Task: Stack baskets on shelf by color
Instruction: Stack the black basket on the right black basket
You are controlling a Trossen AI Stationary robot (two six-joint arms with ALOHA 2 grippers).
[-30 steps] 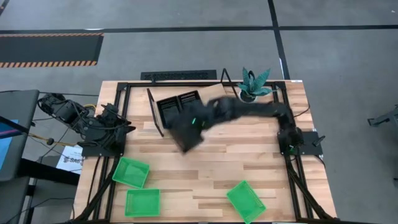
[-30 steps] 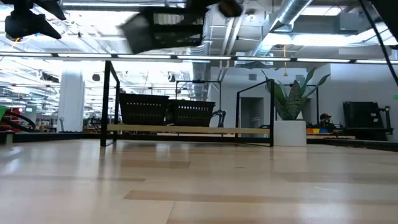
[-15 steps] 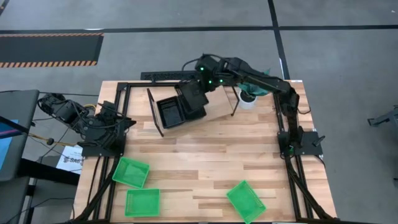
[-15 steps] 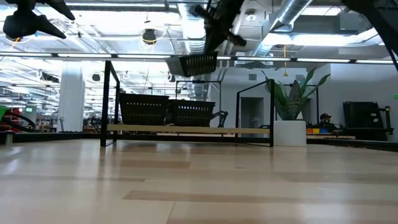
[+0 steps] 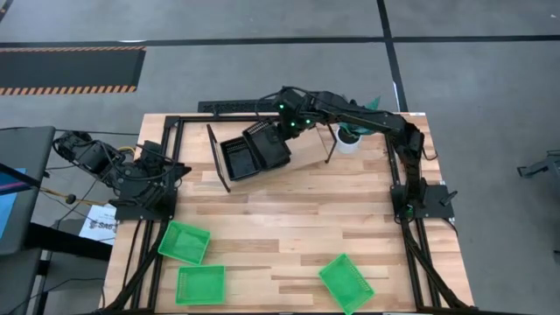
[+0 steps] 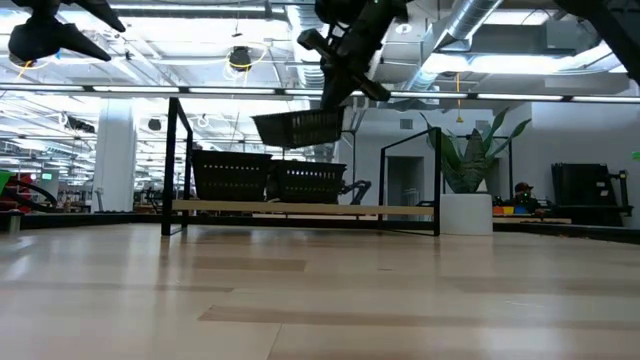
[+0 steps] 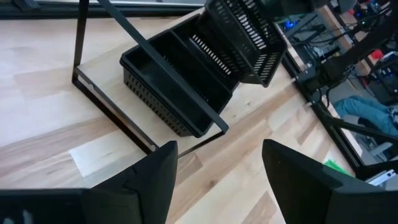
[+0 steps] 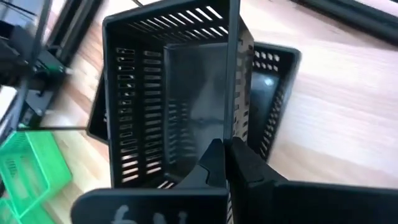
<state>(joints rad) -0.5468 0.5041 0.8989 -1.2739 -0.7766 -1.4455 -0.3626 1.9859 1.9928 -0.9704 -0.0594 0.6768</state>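
The right hand [image 6: 345,75] pinches the rim of a black basket [image 6: 298,128] and holds it tilted above the black baskets on the shelf [image 5: 254,156] at the far side of the bench [image 5: 289,236]. The risk, I judge, is a skewed landing: released at this tilt, the basket could catch a rim and jam, or knock the shelf's thin black frame [image 7: 99,74]. The plant [image 5: 357,118] stands just right of the shelf, leaving little side room; overhead is open. Three green baskets [image 5: 184,241] lie near, untouched. The left hand [image 7: 214,171] waits at the left with fingers wide
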